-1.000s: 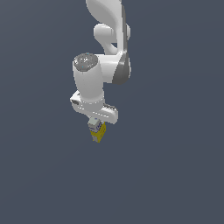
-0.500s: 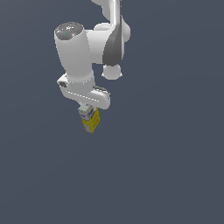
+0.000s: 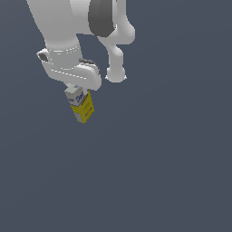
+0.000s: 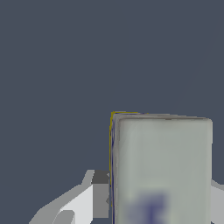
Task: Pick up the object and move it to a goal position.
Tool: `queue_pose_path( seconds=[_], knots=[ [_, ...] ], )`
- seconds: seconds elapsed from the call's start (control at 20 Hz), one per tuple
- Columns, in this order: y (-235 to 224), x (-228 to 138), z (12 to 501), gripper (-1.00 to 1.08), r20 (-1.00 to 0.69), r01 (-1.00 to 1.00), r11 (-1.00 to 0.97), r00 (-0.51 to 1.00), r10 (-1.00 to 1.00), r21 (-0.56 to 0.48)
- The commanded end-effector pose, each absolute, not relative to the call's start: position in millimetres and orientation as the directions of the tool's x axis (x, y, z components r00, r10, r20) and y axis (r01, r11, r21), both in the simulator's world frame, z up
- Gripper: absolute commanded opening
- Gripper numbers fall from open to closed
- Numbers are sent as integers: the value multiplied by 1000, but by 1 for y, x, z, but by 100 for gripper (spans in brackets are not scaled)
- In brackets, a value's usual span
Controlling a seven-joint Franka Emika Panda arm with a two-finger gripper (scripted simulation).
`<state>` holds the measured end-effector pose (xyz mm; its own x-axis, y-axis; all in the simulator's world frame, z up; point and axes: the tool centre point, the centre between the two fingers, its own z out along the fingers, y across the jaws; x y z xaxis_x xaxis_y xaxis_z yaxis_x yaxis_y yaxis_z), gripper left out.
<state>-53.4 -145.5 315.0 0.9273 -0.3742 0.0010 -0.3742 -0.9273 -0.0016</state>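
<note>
- The gripper (image 3: 76,90) is closed on the carton (image 3: 80,105), and the carton hangs under the white hand of the arm (image 3: 72,27) in the exterior view.
- The carton is in the air, held at its white-grey upper part; only the flat grey background is below it.
- The lower body of the carton is yellow and the upper part is white-grey with a small blue mark.
- Its long axis goes from the gripper downward, but it is not fully vertical: the yellow lower end leans a little toward the exterior view's right.
- The white-grey top end points up into the gripper and the yellow end points down and away from it.
- In the wrist view the carton (image 4: 162,168) fills a big part of the picture, showing a pale grey face with a blurred blue mark near the edge of the picture.
- One finger (image 4: 94,197) touches the side of the carton there, with its dark pad against the carton's edge; the other finger shows only as a thin piece at the picture border.
- A thin yellow line runs along one edge of the pale face.
</note>
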Motion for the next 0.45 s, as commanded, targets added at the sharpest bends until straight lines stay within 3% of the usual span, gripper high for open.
queue_pose_path(
  seconds=[0.0, 0.4],
  knots=[
    [-153, -58, 330, -100, 0, -373, -928, 928, -373, -1],
    [-162, -63, 348, -100, 0, -373, -928, 928, -373, -1]
  ],
)
